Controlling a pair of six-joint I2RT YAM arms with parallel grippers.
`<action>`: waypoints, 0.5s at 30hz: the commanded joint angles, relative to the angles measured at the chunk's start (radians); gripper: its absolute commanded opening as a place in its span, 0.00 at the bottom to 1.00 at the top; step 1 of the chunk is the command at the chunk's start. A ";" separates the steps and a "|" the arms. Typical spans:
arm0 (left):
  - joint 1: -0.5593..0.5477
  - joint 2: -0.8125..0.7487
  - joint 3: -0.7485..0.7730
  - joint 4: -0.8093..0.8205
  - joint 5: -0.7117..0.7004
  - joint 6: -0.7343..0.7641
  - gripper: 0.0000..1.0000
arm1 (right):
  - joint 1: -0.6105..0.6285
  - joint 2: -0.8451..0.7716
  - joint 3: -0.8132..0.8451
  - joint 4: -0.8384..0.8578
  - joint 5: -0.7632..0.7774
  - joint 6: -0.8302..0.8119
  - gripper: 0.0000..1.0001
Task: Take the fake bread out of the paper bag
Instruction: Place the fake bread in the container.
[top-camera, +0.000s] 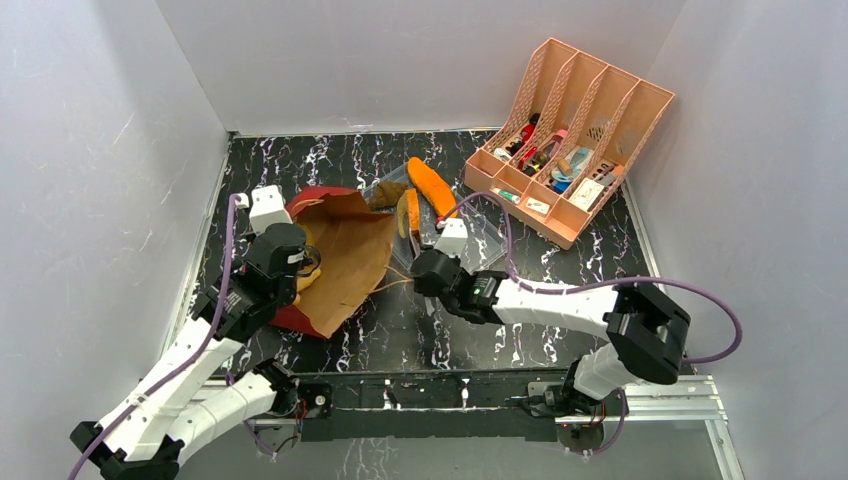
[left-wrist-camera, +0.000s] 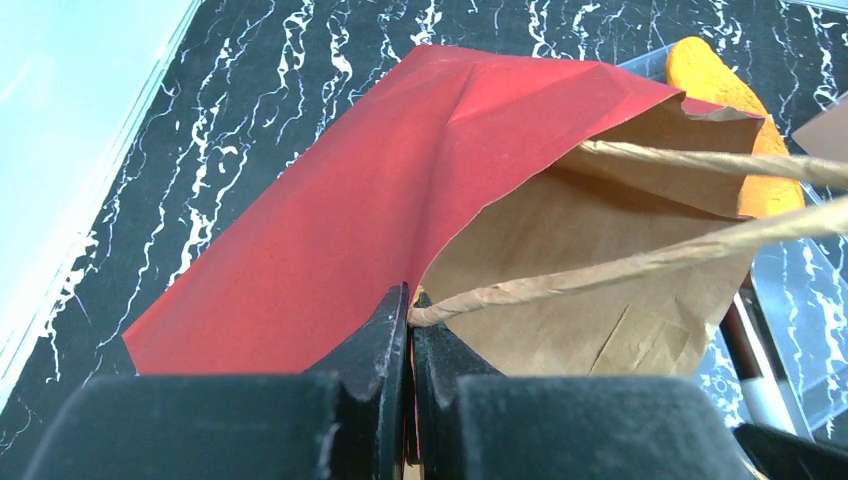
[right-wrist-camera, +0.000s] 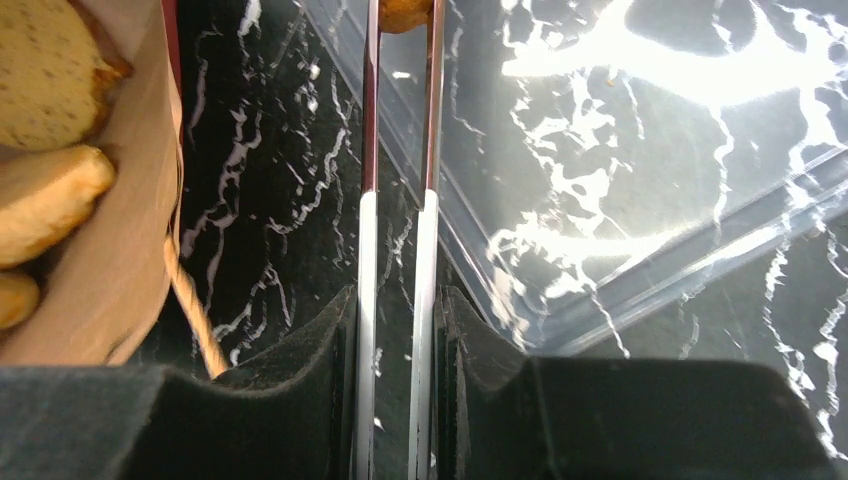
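I am clenching my left gripper (left-wrist-camera: 410, 310) on the paper bag (left-wrist-camera: 330, 230) rim and squeezing tongs (right-wrist-camera: 367, 250) in my right gripper (right-wrist-camera: 397, 300), with bread (right-wrist-camera: 405, 12) between their tips at twelve o'clock.

Red bag (top-camera: 345, 255) on side w/ bread (right-wrist-camera: 45, 70) inside

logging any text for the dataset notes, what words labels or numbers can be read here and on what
None can be read.
Pale labels on items in the pink organizer: too small and blurred.
The paper bag, pinched by the left gripper: no print visible.
The tongs in the right gripper: no marking visible.
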 joint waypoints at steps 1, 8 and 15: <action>-0.003 -0.026 0.047 -0.005 0.030 0.000 0.00 | -0.036 0.025 0.084 0.146 -0.033 -0.016 0.00; -0.003 -0.028 0.040 0.003 0.049 0.001 0.00 | -0.071 0.072 0.074 0.188 -0.092 0.050 0.01; -0.004 -0.024 0.033 0.006 0.057 -0.001 0.00 | -0.114 0.091 0.027 0.270 -0.177 0.106 0.28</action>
